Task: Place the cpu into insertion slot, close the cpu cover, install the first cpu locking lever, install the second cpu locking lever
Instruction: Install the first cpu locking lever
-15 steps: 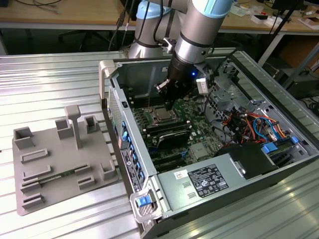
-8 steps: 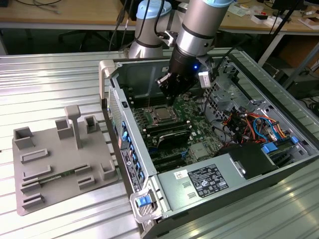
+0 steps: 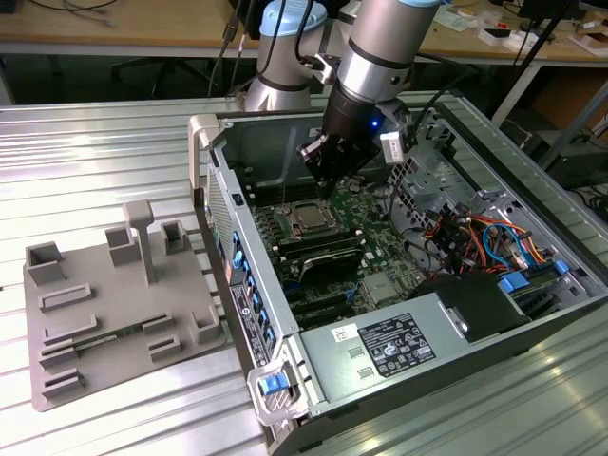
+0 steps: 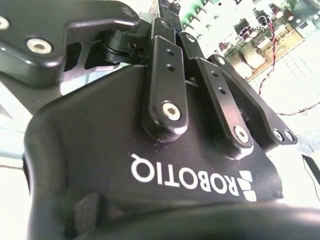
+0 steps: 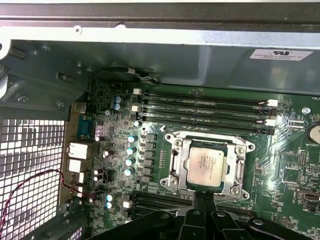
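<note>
The cpu [image 5: 206, 165] lies flat in the insertion slot [image 5: 172, 181] on the green board, its silver top facing up; in the exterior view the cpu [image 3: 306, 218] sits mid-board. The cpu cover [image 5: 235, 172], a silver frame, lies down around the chip. My gripper [image 5: 205, 200] hovers just off the socket's edge with its dark fingers [image 4: 167, 107] pressed together and nothing between them. In the exterior view the gripper [image 3: 328, 190] hangs just above the socket, on its far side towards the exterior view's right. Whether the thin locking levers beside the socket are latched cannot be made out.
Long black memory slots [image 5: 205, 107] run beside the socket, below the case's metal wall [image 5: 150, 55]. A power supply [image 3: 380, 347] and a bundle of coloured cables [image 3: 475, 237] fill the case at the exterior view's right. A grey fixture plate [image 3: 114, 304] lies outside at the left.
</note>
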